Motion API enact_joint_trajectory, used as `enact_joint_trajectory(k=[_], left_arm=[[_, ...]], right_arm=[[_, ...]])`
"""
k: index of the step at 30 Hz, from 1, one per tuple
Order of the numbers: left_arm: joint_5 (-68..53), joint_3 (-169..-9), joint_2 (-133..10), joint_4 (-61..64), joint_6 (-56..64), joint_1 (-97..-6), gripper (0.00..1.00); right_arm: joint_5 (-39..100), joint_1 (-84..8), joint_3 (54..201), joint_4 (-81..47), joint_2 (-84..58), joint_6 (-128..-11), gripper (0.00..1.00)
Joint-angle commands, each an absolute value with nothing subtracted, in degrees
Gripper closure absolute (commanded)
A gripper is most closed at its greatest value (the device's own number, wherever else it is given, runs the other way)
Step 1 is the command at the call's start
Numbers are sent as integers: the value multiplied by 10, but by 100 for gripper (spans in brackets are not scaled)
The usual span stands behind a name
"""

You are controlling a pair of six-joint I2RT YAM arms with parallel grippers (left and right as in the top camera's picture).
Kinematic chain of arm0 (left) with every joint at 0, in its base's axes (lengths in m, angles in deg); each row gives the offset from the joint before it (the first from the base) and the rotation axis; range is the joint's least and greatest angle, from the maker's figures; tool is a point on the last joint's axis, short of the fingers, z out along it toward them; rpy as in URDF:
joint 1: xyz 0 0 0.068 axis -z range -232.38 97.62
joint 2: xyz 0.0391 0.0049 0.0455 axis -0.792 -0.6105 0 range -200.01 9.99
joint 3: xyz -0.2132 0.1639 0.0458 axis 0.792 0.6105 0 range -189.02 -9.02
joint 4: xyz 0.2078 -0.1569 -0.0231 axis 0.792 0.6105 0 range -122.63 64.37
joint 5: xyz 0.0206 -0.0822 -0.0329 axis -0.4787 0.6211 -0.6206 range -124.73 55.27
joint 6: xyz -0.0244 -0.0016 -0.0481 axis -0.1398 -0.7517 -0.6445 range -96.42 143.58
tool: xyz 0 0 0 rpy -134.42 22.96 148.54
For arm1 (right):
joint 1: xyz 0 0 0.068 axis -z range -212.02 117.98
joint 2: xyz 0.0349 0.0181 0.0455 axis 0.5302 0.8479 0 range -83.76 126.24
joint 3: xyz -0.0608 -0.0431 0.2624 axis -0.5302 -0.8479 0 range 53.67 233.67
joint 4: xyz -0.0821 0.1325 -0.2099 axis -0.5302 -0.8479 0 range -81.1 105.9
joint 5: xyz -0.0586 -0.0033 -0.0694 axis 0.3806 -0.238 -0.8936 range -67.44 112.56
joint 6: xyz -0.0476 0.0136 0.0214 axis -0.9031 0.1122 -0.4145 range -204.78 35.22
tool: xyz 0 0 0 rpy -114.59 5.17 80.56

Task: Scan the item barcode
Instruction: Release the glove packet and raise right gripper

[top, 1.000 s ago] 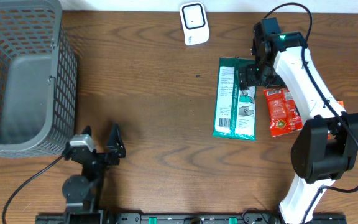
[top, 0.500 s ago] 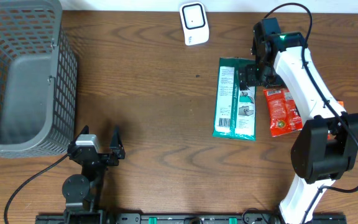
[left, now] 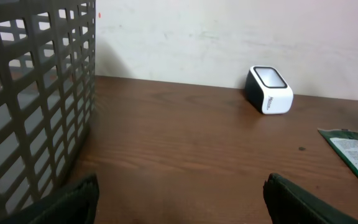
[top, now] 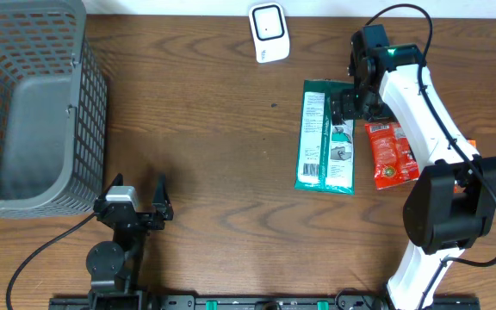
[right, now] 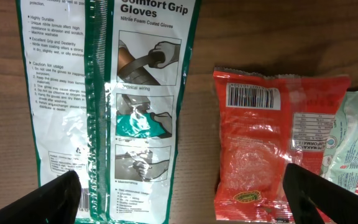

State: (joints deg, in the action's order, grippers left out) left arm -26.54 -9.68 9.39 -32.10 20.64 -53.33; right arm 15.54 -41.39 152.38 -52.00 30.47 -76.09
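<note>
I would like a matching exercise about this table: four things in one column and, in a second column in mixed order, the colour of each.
Things:
1. basket
2. scanner
3. gloves pack
4. snack packet

Colours:
A. red
B. white
C. grey
D. green

Pairs: 1-C; 2-B; 3-D; 4-A

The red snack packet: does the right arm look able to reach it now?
Probably yes. The right gripper hangs open above the red snack packet and the glove pack beside it; nothing covers its barcode.
</note>
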Motion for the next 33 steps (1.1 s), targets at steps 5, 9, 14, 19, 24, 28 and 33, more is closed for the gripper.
enact_joint_trajectory(k=[5,9,14,19,24,28,33], left_arm=[[-249,-92,98,-294,212,-533,14],[-249,-92,98,-294,212,-533,14],[-249,-92,98,-294,212,-533,14],[-249,-92,98,-294,212,-533,14],[-249,-92,98,-294,212,-533,14],[-249,-92,98,-294,212,-533,14],[-249,-92,98,-294,212,-533,14]], right_arm=[[156,-411,1533,-520,293,-758,1],[156,-411,1533,-520,293,-758,1],[156,-411,1533,-520,293,-758,1],[156,-411,1532,-520,296,-758,1],[156,-416,1531,-520,268,-758,1],[156,-432,1531,-520,206,-758,1],[156,-442,1531,-520,96,-758,1]])
